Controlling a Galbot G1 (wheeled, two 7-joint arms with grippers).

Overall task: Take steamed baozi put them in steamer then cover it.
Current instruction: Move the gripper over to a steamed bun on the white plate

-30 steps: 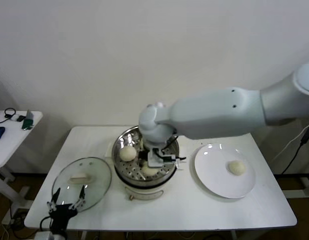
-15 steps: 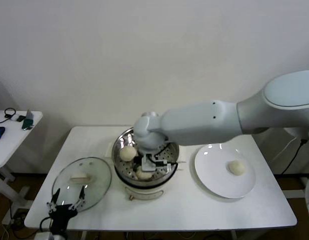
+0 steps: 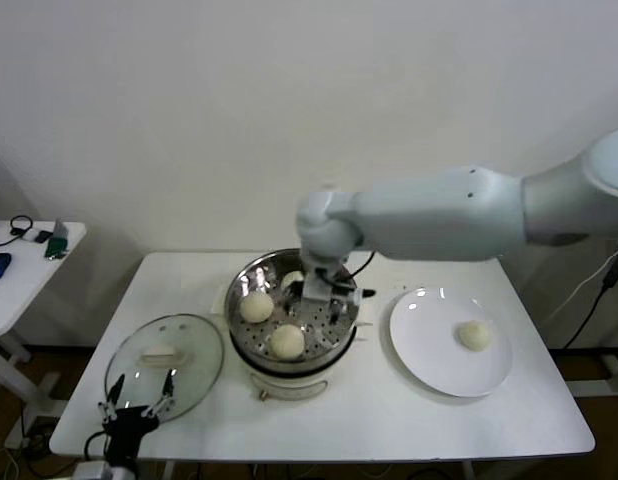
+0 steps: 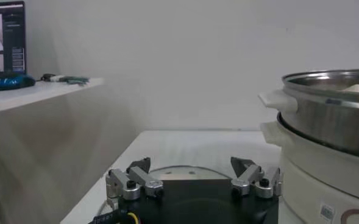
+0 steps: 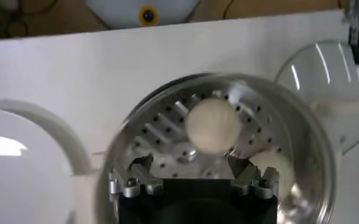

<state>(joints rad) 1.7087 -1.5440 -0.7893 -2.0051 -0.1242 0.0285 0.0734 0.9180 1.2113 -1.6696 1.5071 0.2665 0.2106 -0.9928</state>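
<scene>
So the right gripper (image 3: 319, 296) is hanging just over the steamer (image 3: 241, 284), jaws spread apart with nothing between them. Three baozi sit inside on the perforated bottom: one at the near side (image 3: 286, 341), one toward the robot's left (image 3: 256, 307), and one at the back (image 3: 292, 280) partly tucked behind the gripper. From the right wrist view you can see the near bun (image 5: 213, 126) sitting right past the open fingertips, not touching them. The fourth baozi (image 3: 474, 335) is by itself on the white plate (image 3: 429, 365) on the robot's right side of the desk (image 3: 389, 420). The cover (image 3: 164, 358) lies flat on the desk to the left of the steamer, handle up. The left gripper (image 3: 135, 402) is parked low at the near edge of the desk, right by the cover's rim, its fingers spread wide too. There's a small sticker on the cooker base (image 4: 327, 212) in the left wrist view, but I can't read it.
</scene>
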